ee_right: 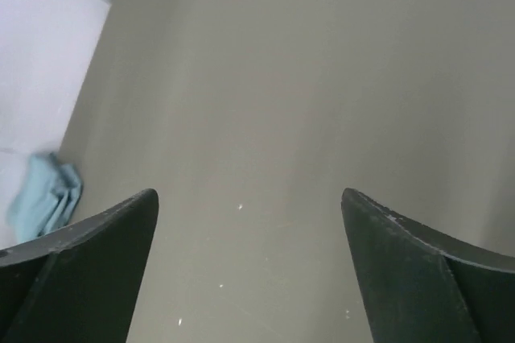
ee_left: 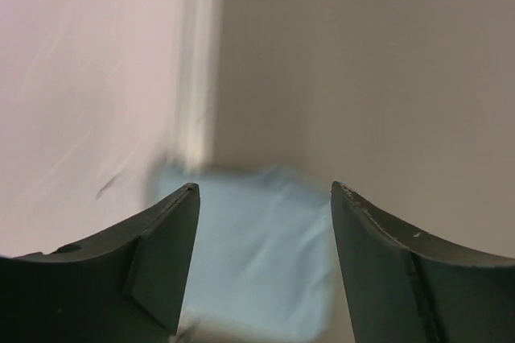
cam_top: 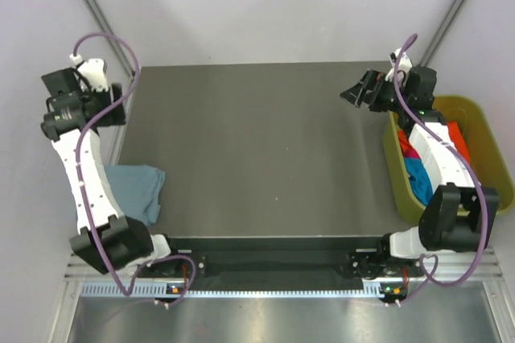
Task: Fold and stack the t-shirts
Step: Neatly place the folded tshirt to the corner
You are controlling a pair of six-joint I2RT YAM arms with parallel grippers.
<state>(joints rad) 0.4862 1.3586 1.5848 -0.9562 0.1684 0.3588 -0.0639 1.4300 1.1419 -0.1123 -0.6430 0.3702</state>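
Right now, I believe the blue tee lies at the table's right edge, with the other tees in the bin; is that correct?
No: the top view shows the blue tee at the table's left edge; the other tees are in the bin.

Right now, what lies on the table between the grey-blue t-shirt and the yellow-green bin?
Only bare table between the grey-blue t-shirt and the bin, per the top view.

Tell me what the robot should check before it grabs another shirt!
1. Left hand open, empty: ok.
2. Right hand open, empty: ok.
3. Grey-blue cloth t-shirt at the dark grey table's left edge: ok.
4. Its fold neat: cannot tell.
5. Orange cloth shirt, turquoise cloth shirt, magenta cloth shirt in the olive plastic bin: ok.
6. Right hand over that bin: not ok, it is over the table.
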